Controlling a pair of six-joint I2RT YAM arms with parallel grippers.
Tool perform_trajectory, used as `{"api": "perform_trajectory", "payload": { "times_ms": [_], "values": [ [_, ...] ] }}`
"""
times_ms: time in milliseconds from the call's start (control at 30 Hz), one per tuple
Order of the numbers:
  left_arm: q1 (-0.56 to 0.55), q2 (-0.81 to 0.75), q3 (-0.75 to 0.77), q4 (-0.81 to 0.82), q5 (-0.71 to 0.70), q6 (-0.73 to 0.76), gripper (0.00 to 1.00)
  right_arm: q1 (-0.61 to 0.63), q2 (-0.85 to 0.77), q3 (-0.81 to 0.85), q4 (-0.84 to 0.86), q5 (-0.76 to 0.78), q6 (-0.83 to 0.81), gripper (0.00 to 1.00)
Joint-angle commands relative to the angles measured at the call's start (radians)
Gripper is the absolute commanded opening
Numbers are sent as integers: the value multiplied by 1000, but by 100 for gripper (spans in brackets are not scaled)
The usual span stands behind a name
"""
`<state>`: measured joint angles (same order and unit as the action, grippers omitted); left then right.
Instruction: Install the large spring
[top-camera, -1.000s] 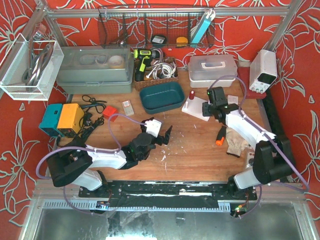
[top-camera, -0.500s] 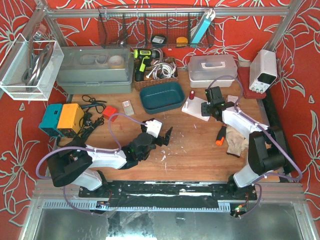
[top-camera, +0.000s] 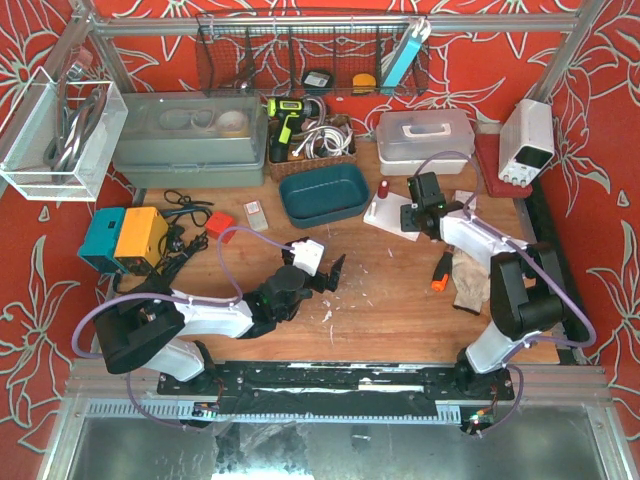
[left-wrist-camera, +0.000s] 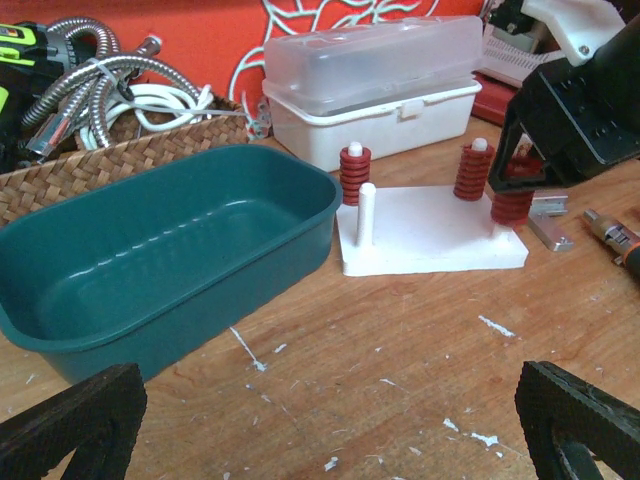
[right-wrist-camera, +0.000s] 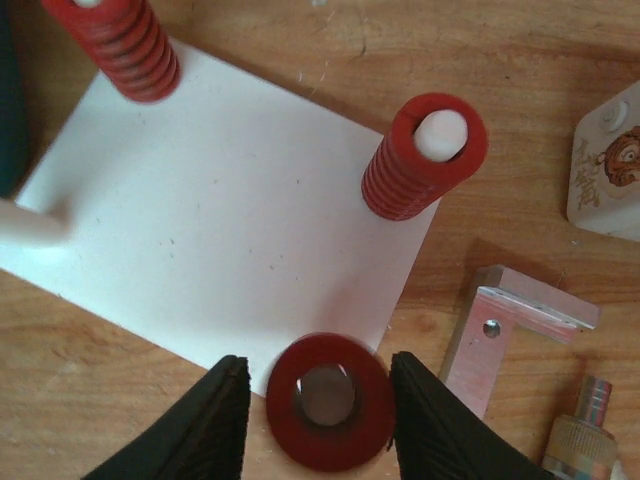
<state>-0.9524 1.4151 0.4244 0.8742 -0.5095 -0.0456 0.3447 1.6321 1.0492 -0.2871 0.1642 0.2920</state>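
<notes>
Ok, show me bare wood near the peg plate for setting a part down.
Open table lies between the bin, plate, left gripper and screwdriver. Crowded right of the plate: right gripper, bracket.

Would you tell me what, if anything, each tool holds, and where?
Left tool: nothing. Right tool brackets the large red spring's coil sides; whether it grips cannot be told.

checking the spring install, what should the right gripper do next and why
Probably open the right gripper wider and lift up. The large spring looks seated over a corner peg of the white base, pale tip showing in its bore, with a finger close on each side.
</notes>
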Motion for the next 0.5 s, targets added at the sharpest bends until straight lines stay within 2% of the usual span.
{"api": "perform_trajectory", "payload": {
  "times_ms": [0,200,400,467],
  "values": [
    [3,-7,17,12,-6,-8,100,-7,-14,56,-30,24,15,46],
    [4,-5,20,6,-18,-14,100,-7,-97,95,-148,-1,41,60],
    [12,-1,44,-43,-36,-31,100,-3,-283,27,-171,-172,73,72],
    [21,-4,61,-78,-34,-37,100,4,-344,-21,-150,-238,76,80]
  ]
}}
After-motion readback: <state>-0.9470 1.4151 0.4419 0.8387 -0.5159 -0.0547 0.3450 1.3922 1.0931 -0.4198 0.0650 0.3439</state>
